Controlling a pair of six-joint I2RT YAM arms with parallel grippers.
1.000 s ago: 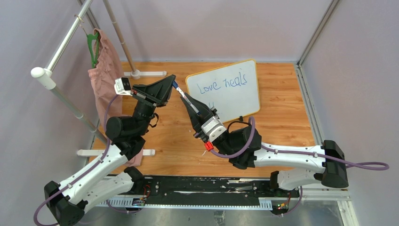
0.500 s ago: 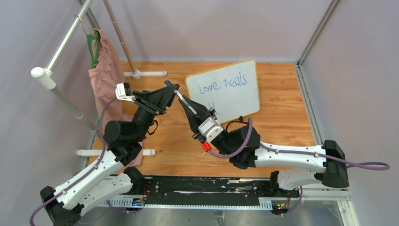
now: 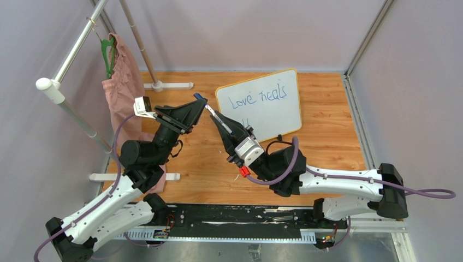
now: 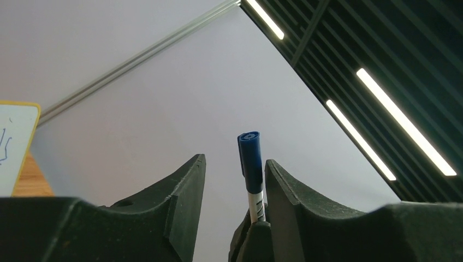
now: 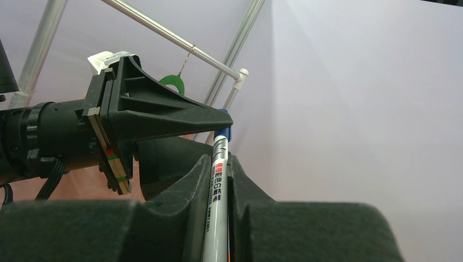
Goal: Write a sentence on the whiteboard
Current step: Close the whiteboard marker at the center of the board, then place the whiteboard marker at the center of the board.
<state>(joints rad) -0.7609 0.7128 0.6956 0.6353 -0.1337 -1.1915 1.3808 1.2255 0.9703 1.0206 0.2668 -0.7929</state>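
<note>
The whiteboard (image 3: 275,117) leans at the back of the wooden table, and its corner (image 4: 13,147) shows in the left wrist view. On it the sentence (image 3: 257,96) in blue reads "Love heals", with the start of a second line below. My right gripper (image 3: 222,123) (image 5: 219,164) is shut on a white marker (image 3: 214,113) (image 5: 217,191) that points up and to the left. The marker's blue cap (image 3: 199,97) (image 4: 250,158) sits between the fingers of my left gripper (image 3: 192,109) (image 4: 235,162). That gripper is open, with the cap close against its right finger.
A clothes rack of white and metal poles stands at the left, with a pink garment (image 3: 121,90) on a green hanger (image 3: 107,52). Its white feet (image 3: 164,85) (image 3: 134,177) lie on the table. Grey walls enclose the cell.
My left gripper, shut on the marker's cap a second ago, has opened and drawn slightly back to the left. The right gripper kept its hold on the marker and barely shifted.
</note>
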